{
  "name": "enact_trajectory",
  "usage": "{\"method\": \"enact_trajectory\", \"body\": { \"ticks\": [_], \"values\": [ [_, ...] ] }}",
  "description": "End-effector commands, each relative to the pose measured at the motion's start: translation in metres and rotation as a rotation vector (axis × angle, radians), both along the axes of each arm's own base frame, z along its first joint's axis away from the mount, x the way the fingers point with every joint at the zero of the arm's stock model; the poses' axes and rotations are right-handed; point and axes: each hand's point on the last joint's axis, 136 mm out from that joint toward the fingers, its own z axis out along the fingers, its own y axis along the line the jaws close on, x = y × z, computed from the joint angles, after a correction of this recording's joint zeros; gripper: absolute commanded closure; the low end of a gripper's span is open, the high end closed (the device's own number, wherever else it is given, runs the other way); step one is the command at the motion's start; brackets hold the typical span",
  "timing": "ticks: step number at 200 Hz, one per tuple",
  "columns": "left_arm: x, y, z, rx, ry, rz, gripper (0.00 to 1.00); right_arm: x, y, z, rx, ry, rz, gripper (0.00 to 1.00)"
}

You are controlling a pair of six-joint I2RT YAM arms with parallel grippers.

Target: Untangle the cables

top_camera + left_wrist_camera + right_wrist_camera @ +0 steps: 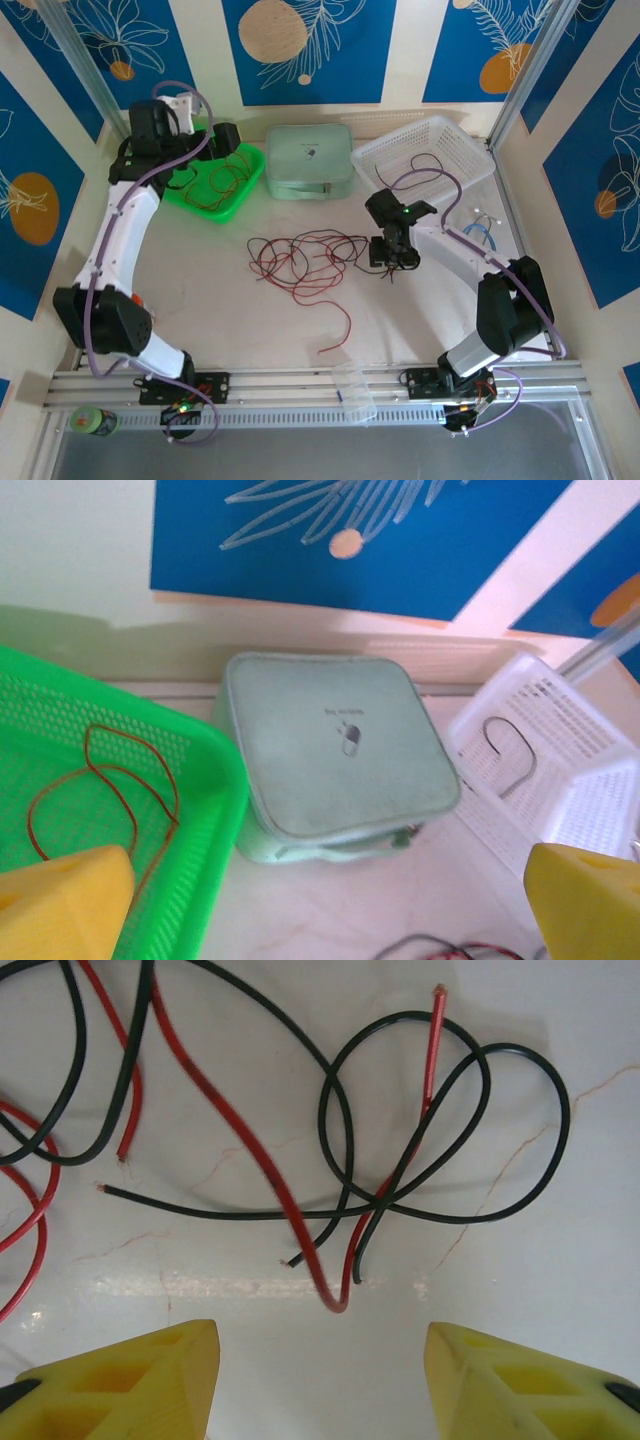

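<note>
Right jaws: parted, nothing between them. The right gripper (322,1385) hangs low, its yellow fingertips (130,1385) flanking bare table (560,1260).
Just ahead of right jaws: the bottom bend of a red wire (250,1150) sits almost on the centreline, with two loose black ends close on either side.
Further ahead: a black wire (250,1215) loops round twice and crosses the red. Which strand lies on top at that crossing, I cannot tell.
Beyond, to the right gripper's left: the main heap of cables (300,262) sprawls mid-table beside the right gripper (392,262).
Left jaws: spread wide and empty. The left gripper (320,920) hovers at the rim of the green basket (215,810).
Ahead of left jaws: one red strand (160,780) lies in that basket. A mint case (330,750) is straight ahead, a white basket (560,810) holding a black strand (533,760) off right.
Risk one: closing here could pinch a black end along with the red bend.
Risk two: pulling then drags the black loops tight, not free.
Risk three: wire this thin and flat may slip the pads entirely.
</note>
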Motion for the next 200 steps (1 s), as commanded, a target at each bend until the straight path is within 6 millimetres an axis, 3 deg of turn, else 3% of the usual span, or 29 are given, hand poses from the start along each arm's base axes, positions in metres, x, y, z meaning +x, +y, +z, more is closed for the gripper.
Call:
{"method": "enact_trajectory", "body": {
  "ticks": [1,30,83,100,134,167,200],
  "values": [
    [-0.045,-0.021,-0.008,-0.015,0.074,-0.056,0.0,-0.012,0.012,-0.003,0.02,0.015,0.009,0.43],
    [-0.085,-0.034,-0.036,0.041,0.151,-0.085,0.0,-0.015,0.008,-0.016,-0.002,0.024,-0.027,0.44],
    [-0.135,-0.051,-0.067,0.057,0.205,-0.115,0.0,0.015,-0.008,-0.013,-0.067,-0.064,-0.07,0.45],
    [-0.145,-0.056,-0.08,0.056,0.234,-0.125,0.01,0.026,-0.007,-0.016,-0.052,-0.079,-0.064,0.51],
    [-0.156,-0.063,-0.103,0.053,0.286,-0.124,0.05,0.045,-0.012,-0.015,-0.031,-0.113,-0.071,0.78],
    [-0.157,-0.066,-0.102,0.042,0.281,-0.131,0.05,0.058,-0.011,0.007,0.021,-0.173,-0.047,1.0],
    [-0.158,-0.071,-0.103,0.03,0.283,-0.159,0.07,0.06,-0.007,0.059,0.077,-0.268,-0.011,1.0]
  ]
}}
